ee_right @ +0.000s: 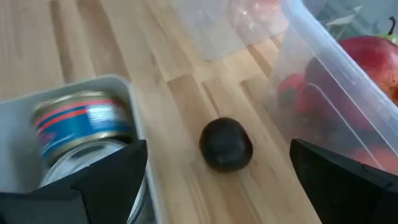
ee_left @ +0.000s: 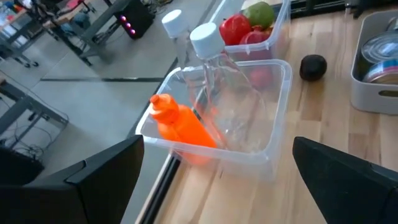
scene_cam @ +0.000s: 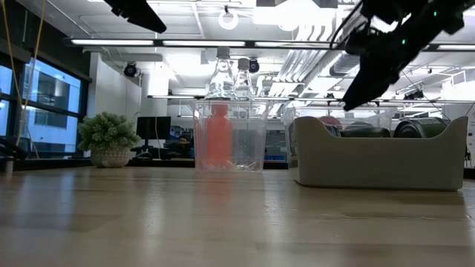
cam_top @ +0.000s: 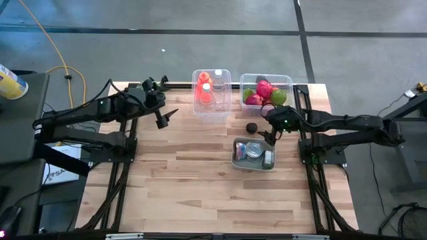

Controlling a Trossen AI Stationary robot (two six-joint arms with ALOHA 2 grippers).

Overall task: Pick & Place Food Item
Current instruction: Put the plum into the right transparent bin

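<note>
A small dark round food item [cam_top: 251,128] [ee_right: 226,144] [ee_left: 313,67] lies alone on the wooden table, between the clear fruit bin [cam_top: 265,91] and the grey tray of cans [cam_top: 253,154]. My right gripper [cam_top: 269,135] [ee_right: 214,186] hovers open just right of it, pointing down at a slant, touching nothing. My left gripper [cam_top: 167,117] [ee_left: 217,180] hangs open above the table's far left part, near the clear bin of bottles [cam_top: 212,95] [ee_left: 217,118].
The fruit bin holds red and green fruit [cam_top: 267,93] [ee_right: 367,62]. The bottle bin holds an orange bottle [ee_left: 180,127] and clear bottles with white caps [ee_left: 205,38]. The grey tray [scene_cam: 378,159] holds cans [ee_right: 84,121]. Bare wood stretches toward the table's near edge [cam_top: 200,200].
</note>
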